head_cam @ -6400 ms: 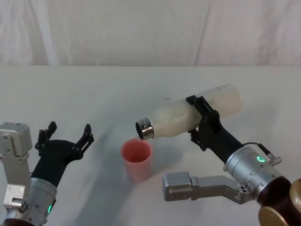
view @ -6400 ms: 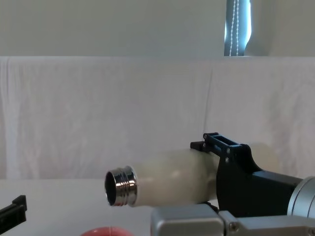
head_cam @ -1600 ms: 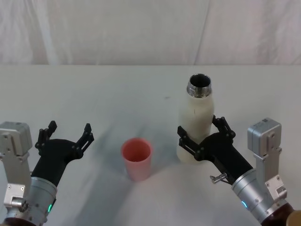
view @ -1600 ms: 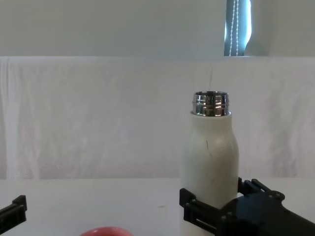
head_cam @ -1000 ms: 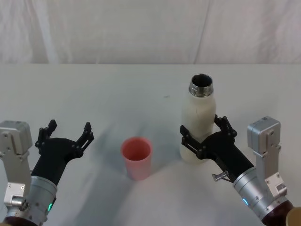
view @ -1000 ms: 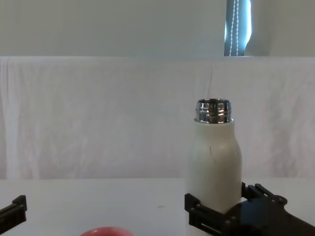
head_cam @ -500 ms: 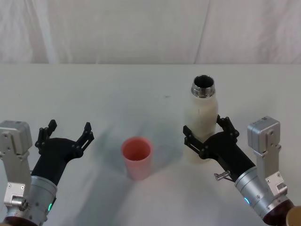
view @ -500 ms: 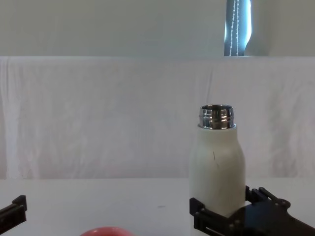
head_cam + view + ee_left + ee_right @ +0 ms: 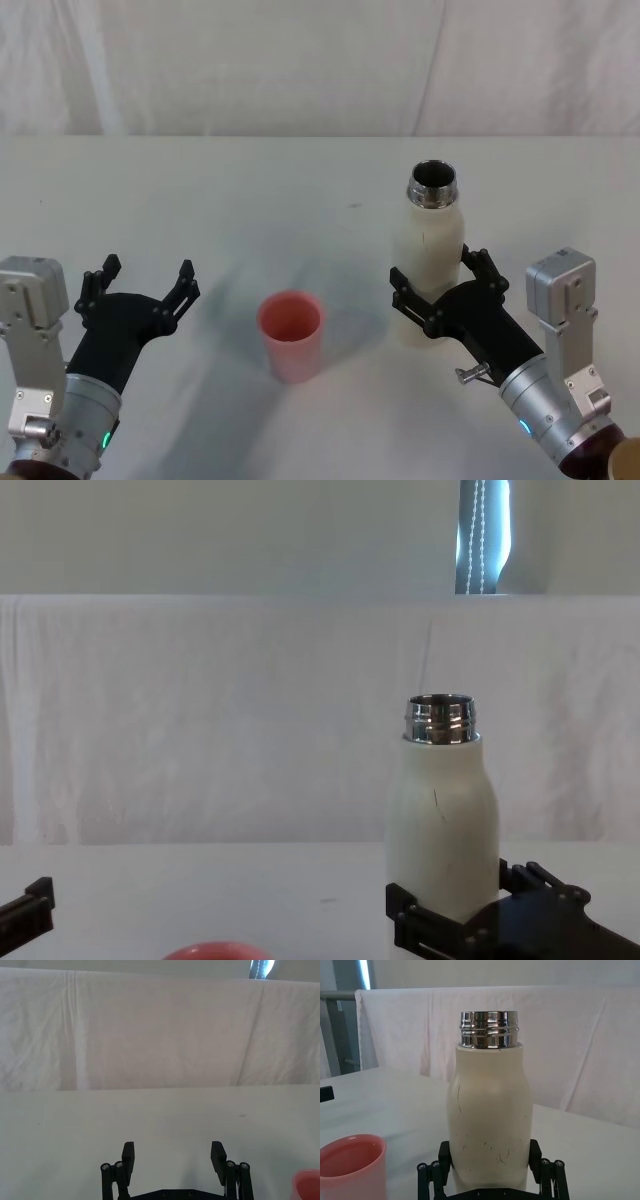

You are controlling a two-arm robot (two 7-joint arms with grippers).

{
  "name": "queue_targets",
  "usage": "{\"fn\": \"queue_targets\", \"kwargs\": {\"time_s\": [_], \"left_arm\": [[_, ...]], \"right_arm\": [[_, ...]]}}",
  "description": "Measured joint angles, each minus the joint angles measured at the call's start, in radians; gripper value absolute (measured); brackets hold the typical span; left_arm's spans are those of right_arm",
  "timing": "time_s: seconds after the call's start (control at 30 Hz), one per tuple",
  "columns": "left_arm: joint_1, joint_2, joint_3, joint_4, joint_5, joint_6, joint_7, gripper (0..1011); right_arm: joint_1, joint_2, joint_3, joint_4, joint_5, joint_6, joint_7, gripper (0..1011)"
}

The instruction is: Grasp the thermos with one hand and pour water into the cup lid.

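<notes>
Left gripper [image 9: 140, 285] low at the robot's left over the white bench [image 9: 250, 190], jaws spread wide apart, nothing between them; left wrist view shows the two black fingertips [image 9: 128, 1151] well separated above bare bench surface. Right of it, near the middle of the bench, the cup lid [image 9: 291, 335] stands upright, open end up, pink-red, apart from both grippers; its rim [image 9: 210, 950] peeks in at the bottom edge of the chest view, and the right wrist view shows it [image 9: 351, 1167] beside the bottle, not touching. Further right, the thermos [image 9: 431, 255] stands upright on the bench, cream body with small dark scuffs, chrome threaded neck [image 9: 488, 1029] open at the top. Right gripper [image 9: 447, 292] reaches in from the robot's right at the bottle's lower body, jaws on either side of it and against its sides; black fingers [image 9: 534, 1152] flank the base in the right wrist view. White draped cloth [image 9: 200, 710] behind the bench.
</notes>
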Motion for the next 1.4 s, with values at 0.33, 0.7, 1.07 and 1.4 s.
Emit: {"fn": "queue_targets", "kwargs": {"time_s": [0.33,0.7,1.07,1.4], "left_arm": [[0.0,0.0,0.0,0.0,0.0,0.0,0.0,1001],[0.0,0.0,0.0,0.0,0.0,0.0,0.0,1001],[0.0,0.0,0.0,0.0,0.0,0.0,0.0,1001],[0.0,0.0,0.0,0.0,0.0,0.0,0.0,1001]], "right_arm": [[-0.001,0.0,0.0,0.0,0.0,0.0,0.0,1001],[-0.007,0.001,0.0,-0.006,0.0,0.0,0.001,1002],[-0.025,0.004,0.008,-0.021,0.008,-0.002,0.001,1001],[-0.045,0.009,0.015,-0.038,0.009,-0.004,-0.001,1001]]}}
